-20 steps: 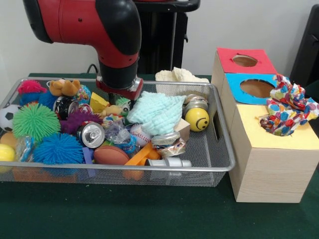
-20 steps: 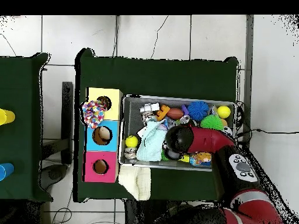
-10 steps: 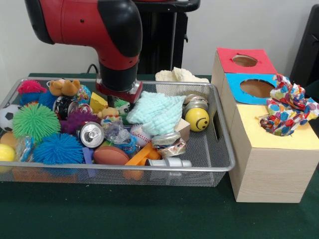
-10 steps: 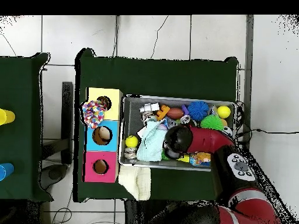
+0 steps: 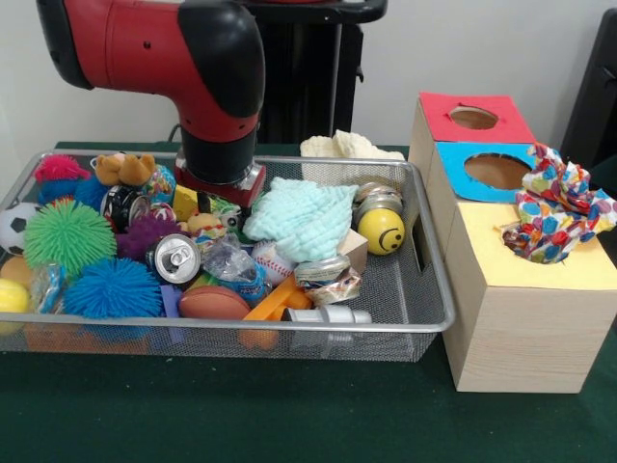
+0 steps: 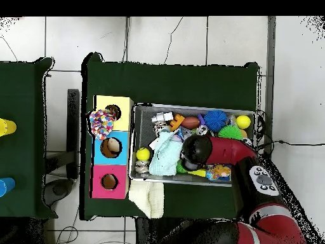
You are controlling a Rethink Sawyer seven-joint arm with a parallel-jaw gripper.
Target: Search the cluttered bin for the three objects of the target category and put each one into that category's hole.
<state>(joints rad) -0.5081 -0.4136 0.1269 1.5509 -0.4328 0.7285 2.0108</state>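
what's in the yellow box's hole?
A multicolored crumpled cloth is stuffed in the yellow box hole, spilling over the top. Anything deeper inside is hidden.

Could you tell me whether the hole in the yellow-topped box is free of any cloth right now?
No, a multicoloured polka-dot cloth is bunched up in the hole of the yellow-topped box.

bin (image 5: 424, 289): wire mesh metal | can (image 5: 175, 258): shiny metal | cloth (image 5: 307, 217): soft knit | box (image 5: 521, 338): matt wood
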